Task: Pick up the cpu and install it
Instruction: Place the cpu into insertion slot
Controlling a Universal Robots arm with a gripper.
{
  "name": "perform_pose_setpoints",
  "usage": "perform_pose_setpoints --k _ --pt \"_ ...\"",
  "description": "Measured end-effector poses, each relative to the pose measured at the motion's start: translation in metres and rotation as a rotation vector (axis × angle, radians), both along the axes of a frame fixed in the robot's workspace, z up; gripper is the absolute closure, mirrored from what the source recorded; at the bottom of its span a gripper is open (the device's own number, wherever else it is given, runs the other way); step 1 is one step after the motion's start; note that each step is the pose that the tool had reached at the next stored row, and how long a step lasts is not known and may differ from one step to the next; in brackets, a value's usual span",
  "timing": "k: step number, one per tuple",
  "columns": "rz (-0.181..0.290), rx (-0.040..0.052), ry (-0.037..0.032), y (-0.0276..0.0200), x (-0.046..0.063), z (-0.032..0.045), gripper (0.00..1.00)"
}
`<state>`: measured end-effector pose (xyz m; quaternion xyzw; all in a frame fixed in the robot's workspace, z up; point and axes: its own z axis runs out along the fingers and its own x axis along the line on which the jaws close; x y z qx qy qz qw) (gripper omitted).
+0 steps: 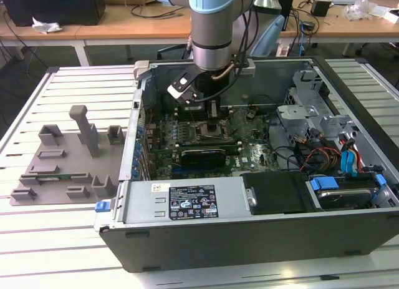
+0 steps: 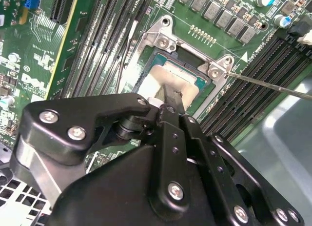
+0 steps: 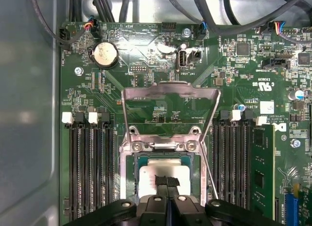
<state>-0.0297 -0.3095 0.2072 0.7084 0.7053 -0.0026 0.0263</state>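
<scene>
The cpu, a flat square chip with a silvery top, lies in the motherboard socket. The socket's metal load plate stands swung open beside it, and its thin lever sticks out to one side. My gripper is directly over the chip with both black fingers pressed together. Their tips are at the chip's top face and hold nothing between them. In the exterior view the gripper reaches down inside the open computer case and covers the socket.
Memory slots flank the socket, with one stick seated. A long black expansion card lies just in front of the gripper. The power supply, drive cage and cables crowd the case. A grey fixture tray sits at the exterior view's left.
</scene>
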Motion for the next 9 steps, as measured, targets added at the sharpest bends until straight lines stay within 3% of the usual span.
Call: perform_pose_setpoints --k 9 --pt "0.000 0.0002 0.0000 0.0001 0.0000 -0.0024 0.89"
